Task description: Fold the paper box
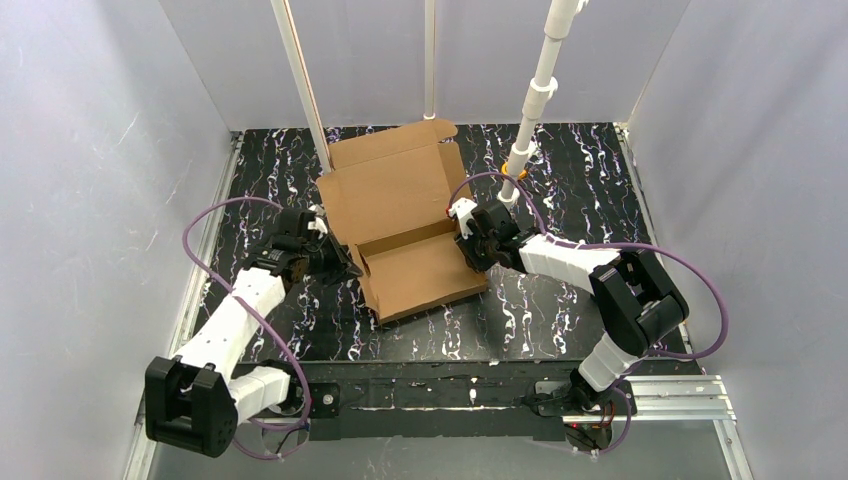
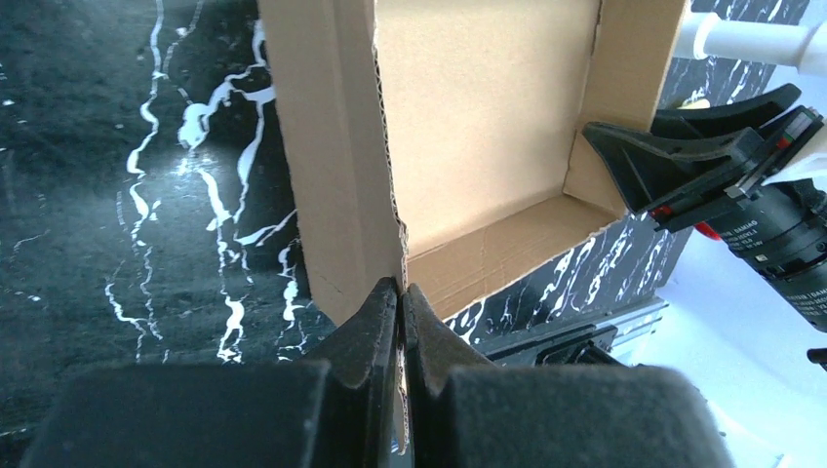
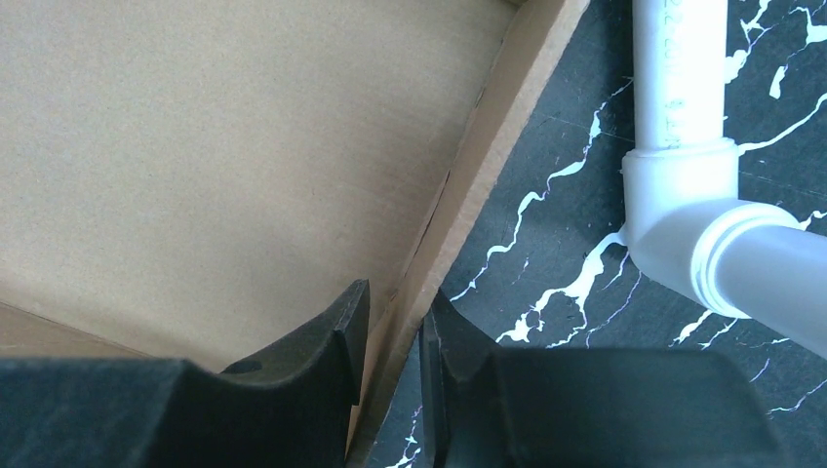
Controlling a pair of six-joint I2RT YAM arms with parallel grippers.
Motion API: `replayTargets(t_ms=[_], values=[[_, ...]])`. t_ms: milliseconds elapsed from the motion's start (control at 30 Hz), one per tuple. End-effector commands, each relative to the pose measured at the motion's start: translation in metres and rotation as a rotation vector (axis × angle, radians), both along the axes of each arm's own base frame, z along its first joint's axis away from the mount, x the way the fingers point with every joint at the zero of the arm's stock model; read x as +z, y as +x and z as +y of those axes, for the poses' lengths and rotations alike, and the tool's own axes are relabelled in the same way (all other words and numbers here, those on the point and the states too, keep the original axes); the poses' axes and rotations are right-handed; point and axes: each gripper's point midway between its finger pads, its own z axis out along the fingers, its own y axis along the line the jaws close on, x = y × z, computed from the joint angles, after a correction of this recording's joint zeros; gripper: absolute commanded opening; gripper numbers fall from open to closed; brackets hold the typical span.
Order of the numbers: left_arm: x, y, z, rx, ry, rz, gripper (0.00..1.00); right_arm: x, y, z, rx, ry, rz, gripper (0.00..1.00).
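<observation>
Half-formed paper box (image 1: 405, 225) sits centred on the tabletop (image 1: 560, 320), left fingers (image 2: 375, 322) pinched shut on its left wall, right fingers (image 3: 327, 351) clamping the right wall; best to square both walls upright together without tearing creases.

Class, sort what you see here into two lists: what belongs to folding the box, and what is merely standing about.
Belongs: paper box; left gripper, jaws pinching its left wall; right gripper, jaws on its right wall.
Standing about: white pipe; marbled table.
</observation>
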Motion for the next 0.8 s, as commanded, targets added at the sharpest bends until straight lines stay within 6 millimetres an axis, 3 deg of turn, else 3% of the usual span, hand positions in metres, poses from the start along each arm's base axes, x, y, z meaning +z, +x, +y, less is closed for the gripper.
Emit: replayTargets(t_ms=[0, 500, 767], values=[[0.01, 0.01, -0.016, -0.037, -0.038, -0.023, 0.0, 0.0, -0.001, 0.013, 0.024, 0.035, 0.029, 0.32], [0.007, 0.022, -0.026, -0.067, -0.023, -0.013, 0.0, 0.001, -0.001, 0.015, 0.026, 0.041, 0.031, 0.32], [0.012, 0.018, -0.025, -0.097, -0.005, -0.011, 0.0, 0.001, -0.001, 0.014, 0.026, 0.038, 0.029, 0.32]])
